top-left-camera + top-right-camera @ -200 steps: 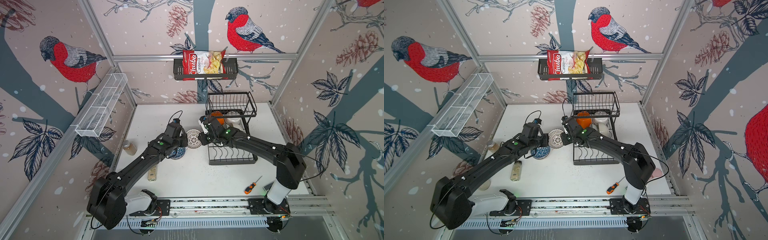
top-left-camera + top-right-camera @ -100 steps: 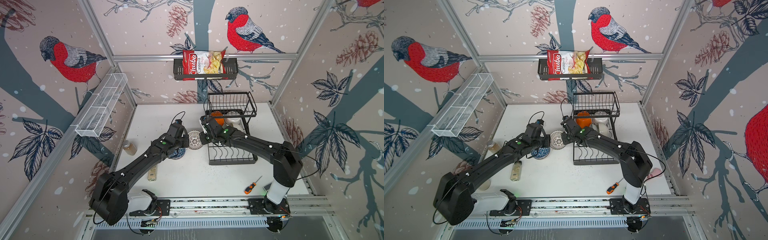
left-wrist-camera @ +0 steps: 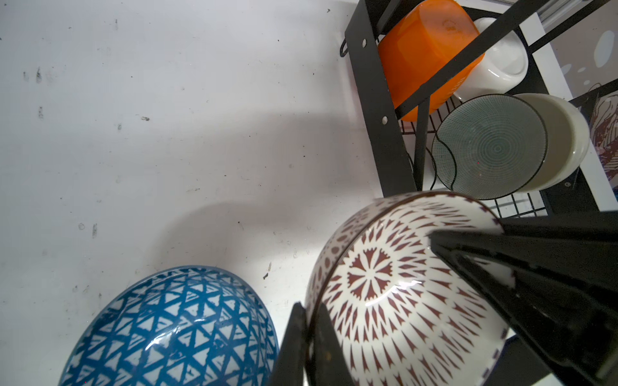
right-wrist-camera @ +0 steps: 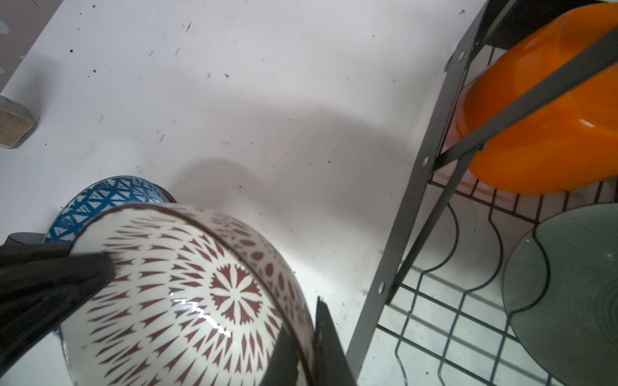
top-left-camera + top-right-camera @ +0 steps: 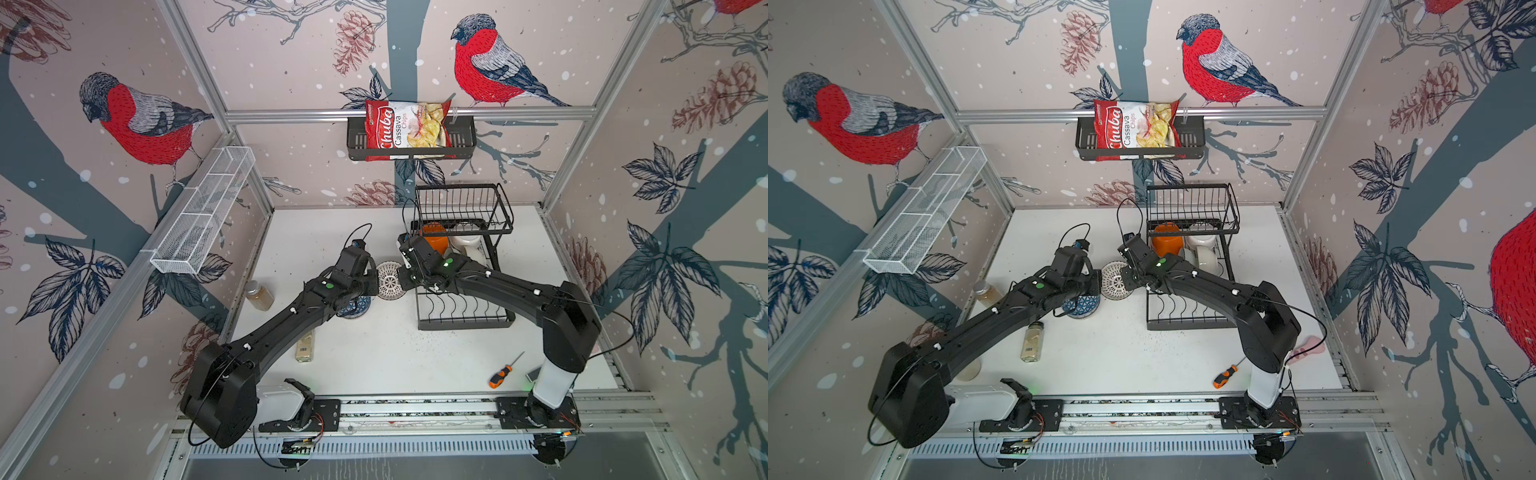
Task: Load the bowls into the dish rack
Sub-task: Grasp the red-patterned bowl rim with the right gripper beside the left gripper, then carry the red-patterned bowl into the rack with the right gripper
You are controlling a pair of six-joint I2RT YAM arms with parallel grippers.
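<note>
Bird-patterned walls (image 5: 145, 120) enclose a speckled white table (image 5: 374, 365). Both the left gripper (image 3: 309, 337) and right gripper (image 4: 306, 341) pinch the rim of a red-patterned bowl (image 5: 390, 280), tilted over the table just beside the black dish rack (image 5: 465, 322).

Largely covered by the left arm in both top views, at nine o'clock from the dish rack (image 5: 465, 324): blue lattice bowl (image 5: 356, 306). Cropped by the frame edge in both wrist views: maroon-patterned bowl (image 3: 384, 294). Cropped in the right wrist view: grey-green bowl (image 4: 575, 294). Half behind the right arm, unidentifiable: pink item (image 5: 1312, 345).
</note>
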